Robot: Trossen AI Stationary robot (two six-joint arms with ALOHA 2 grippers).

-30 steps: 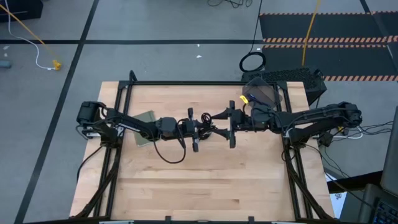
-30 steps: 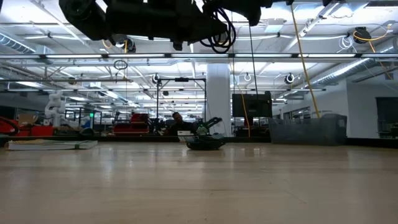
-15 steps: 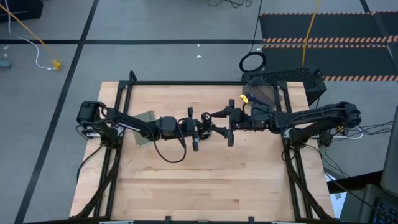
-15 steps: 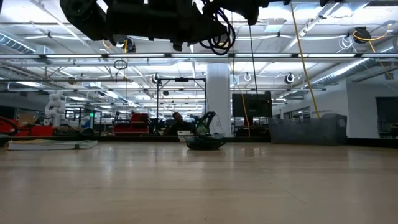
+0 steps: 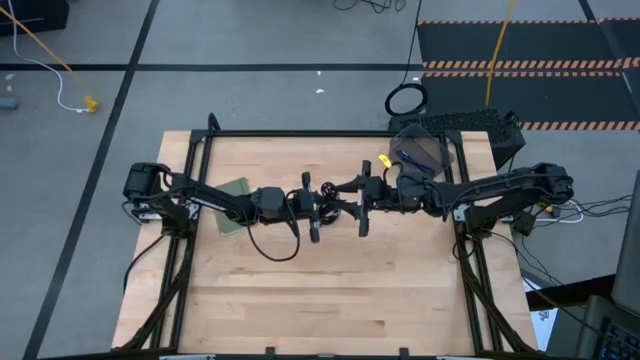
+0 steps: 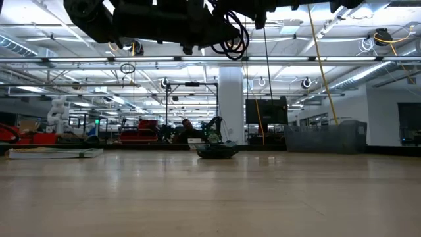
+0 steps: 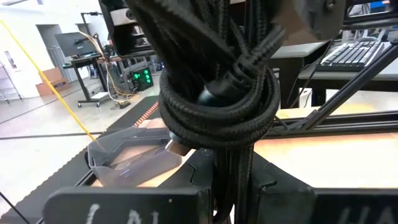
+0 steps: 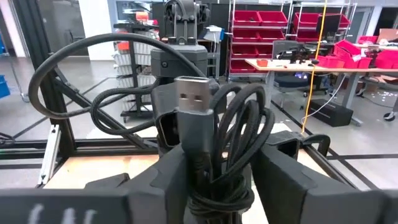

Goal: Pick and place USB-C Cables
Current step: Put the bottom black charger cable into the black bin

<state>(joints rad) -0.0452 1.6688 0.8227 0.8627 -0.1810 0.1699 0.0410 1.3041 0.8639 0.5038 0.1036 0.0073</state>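
Left gripper (image 5: 316, 208) and right gripper (image 5: 361, 203) facing mid-table, left clamping one coiled black braided USB-C cable (image 5: 331, 190), right closing on it, clear plastic bin (image 5: 425, 149) sitting behind.

A black braided USB-C cable (image 7: 217, 102), coiled into a tight bundle with wraps around its middle, hangs clamped between the fingers of the left gripper (image 5: 316, 208), held above the tabletop. The same cable bundle (image 8: 227, 146), its metal plug (image 8: 194, 102) pointing up, sits between the closing fingers of the right gripper (image 5: 360, 205), directly facing the left one and very near it.
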